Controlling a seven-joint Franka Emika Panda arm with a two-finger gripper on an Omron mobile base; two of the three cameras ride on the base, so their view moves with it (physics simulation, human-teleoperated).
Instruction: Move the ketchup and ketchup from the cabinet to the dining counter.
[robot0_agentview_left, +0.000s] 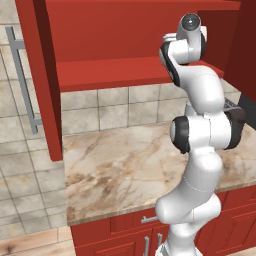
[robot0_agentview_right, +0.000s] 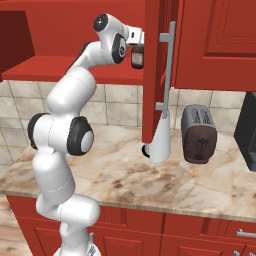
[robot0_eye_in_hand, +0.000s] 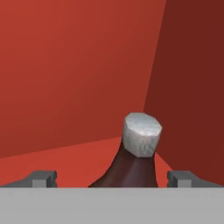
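The hand view is giving the only close look at the ketchup (robot0_eye_in_hand: 134, 162): dark neck and grey-white cap sitting upright on the red cabinet shelf (robot0_eye_in_hand: 61, 159), close to the back corner, between the two fingertips (robot0_eye_in_hand: 40, 178) but nearer the right one. The gripper (robot0_eye_in_hand: 113, 179) is standing wide open, tips at about 8 and 4 o'clock of the bottle, not touching it and not holding anything. The right base view is showing what the hand cam can't: the bottle (robot0_agentview_right: 137, 56) with its pale label poking out just past the wrist, tucked behind the open cabinet door (robot0_agentview_right: 152, 75) with its long silver handle (robot0_agentview_right: 165, 70). Down at 5 o'clock from there a white paper-towel roll (robot0_agentview_right: 161, 137) and a toaster (robot0_agentview_right: 199, 134) are sitting on the marbled worktop (robot0_agentview_right: 125, 175). The left base view is showing the open cabinet (robot0_agentview_left: 110, 45) from the other side, the arm (robot0_agentview_left: 200, 130) reaching up into it, tiled wall (robot0_agentview_left: 110, 107) behind, red drawers (robot0_agentview_left: 115, 235) below; I can't see the bottle there.
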